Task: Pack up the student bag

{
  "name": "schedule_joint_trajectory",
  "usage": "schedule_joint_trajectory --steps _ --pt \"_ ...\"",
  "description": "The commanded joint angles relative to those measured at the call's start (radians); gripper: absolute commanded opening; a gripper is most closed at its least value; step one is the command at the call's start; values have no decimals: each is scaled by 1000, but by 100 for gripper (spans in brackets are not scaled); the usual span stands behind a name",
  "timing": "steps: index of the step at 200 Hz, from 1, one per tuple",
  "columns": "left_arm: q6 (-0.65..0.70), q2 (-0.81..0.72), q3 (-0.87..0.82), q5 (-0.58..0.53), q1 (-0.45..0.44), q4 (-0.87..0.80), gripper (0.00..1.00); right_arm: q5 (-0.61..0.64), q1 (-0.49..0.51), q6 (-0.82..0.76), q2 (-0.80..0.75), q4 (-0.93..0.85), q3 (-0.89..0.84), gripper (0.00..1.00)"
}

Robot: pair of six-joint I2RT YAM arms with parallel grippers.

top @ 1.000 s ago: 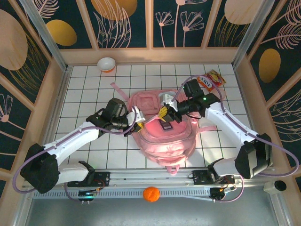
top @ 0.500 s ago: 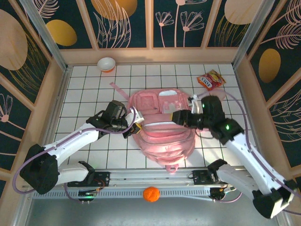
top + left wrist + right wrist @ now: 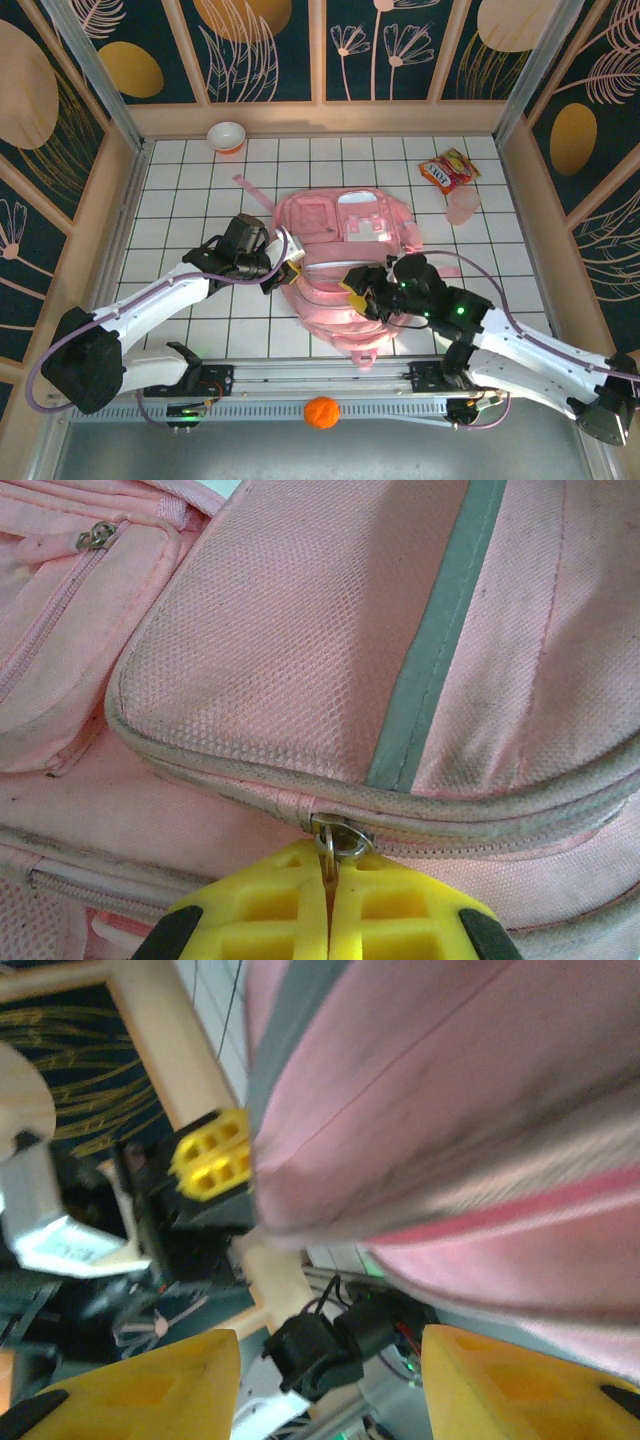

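Close-ups reveal left gripper (image 3: 328,878) pinching the student bag (image 3: 300,630) by its zipper ring (image 3: 338,838), right gripper (image 3: 330,1365) spread, empty.

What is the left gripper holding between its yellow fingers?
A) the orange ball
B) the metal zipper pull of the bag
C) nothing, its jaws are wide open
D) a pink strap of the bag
B: in the left wrist view, the left gripper is shut on the metal zipper pull at a zip seam of the student bag.
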Motion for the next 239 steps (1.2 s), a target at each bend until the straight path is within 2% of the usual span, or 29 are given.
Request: schedule_joint_trajectory --steps 1,25,47,102,195,219,239 --pt "-13 -2 14 -1 -4 -2 0 88 7 88 3 162 -48 50" --pt "-11 4 21 13 -8 -11 0 91 0 117 42 288 -103 47" --pt "-10 6 27 24 -24 -27 0 84 -23 108 97 383 -115 40" --pt "-25 6 51 77 -65 -89 0 62 -100 40 198 458 -112 0" --pt "-107 31 127 170 -115 -173 0 -25 -224 -110 402 546 25 0" --pt "-203 22 117 199 -144 -80 0 -76 -230 -137 476 581 68 0" --pt "-285 21 98 165 -174 41 0 -109 -236 -166 515 578 100 0"
